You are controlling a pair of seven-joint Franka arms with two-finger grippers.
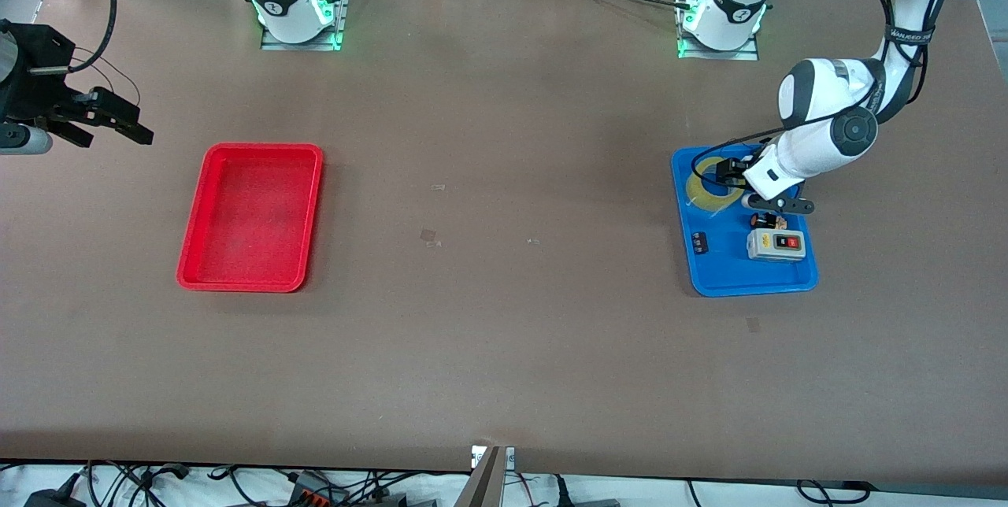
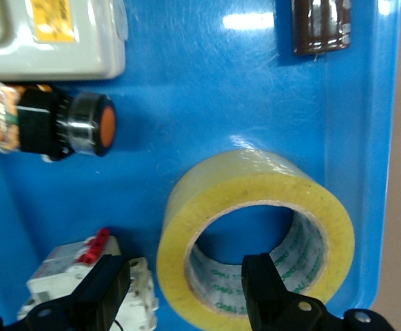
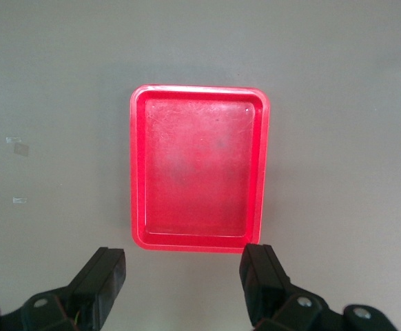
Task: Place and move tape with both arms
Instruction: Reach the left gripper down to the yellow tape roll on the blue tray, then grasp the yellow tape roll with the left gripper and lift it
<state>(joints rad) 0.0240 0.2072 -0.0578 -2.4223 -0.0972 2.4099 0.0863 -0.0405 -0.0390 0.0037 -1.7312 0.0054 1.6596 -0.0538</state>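
Tape (image 1: 713, 186): you had it lying flat in the blue tray (image 1: 713, 275), at the tray's 11 o'clock corner, close to the rim.
Left gripper (image 2: 187, 293): spread wide; only the left wrist view showed you one finger (image 2: 264, 284) inside the core and the other outside the ring.
Right gripper (image 3: 183, 279): wide and empty, waiting high up, with the red tray (image 3: 137, 172) in its wrist view.
Open room: you saw bare table (image 1: 504, 334) between both trays.

The brown worktop (image 1: 504, 349) carries a red tray (image 1: 250, 217) toward the right arm's end and a blue tray (image 1: 744, 283) toward the left arm's.
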